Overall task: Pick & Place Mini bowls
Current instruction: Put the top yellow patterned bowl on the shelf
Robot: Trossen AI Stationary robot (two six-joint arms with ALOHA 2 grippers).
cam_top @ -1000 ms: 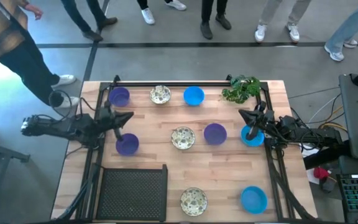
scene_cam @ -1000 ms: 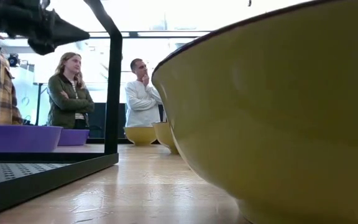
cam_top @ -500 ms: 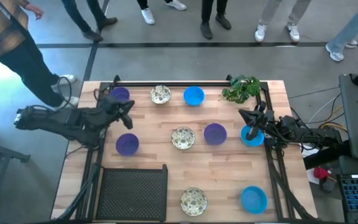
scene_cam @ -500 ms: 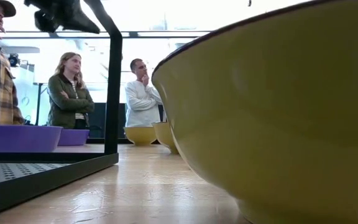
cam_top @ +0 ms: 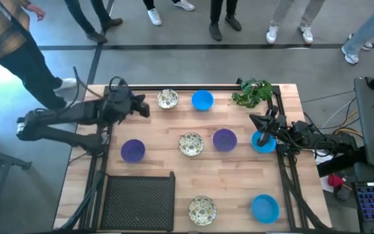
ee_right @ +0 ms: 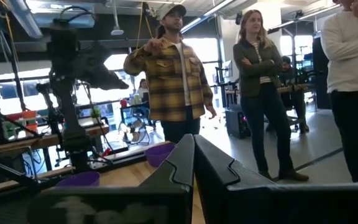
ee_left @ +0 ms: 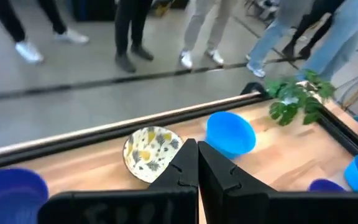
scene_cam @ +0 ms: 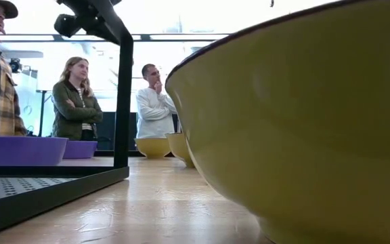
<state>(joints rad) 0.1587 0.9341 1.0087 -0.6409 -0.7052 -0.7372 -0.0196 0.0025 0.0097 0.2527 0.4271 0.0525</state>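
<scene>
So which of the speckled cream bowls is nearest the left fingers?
The speckled bowl in the back row, next to a blue bowl; the left fingers hover just beside it, the other two lie farther forward.

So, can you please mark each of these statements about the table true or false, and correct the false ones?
1. The left gripper is shut and holds nothing. True.
2. The right gripper holds a purple bowl. False: it is shut with nothing in it, beside the blue bowl at the table's right edge.
3. The plant stands at the far right corner of the table. True.
4. Two cream patterned bowls are on the table. False: there are three, a far one, a middle one and a near one.
5. The black perforated mat carries a bowl. False: nothing lies on it.
</scene>
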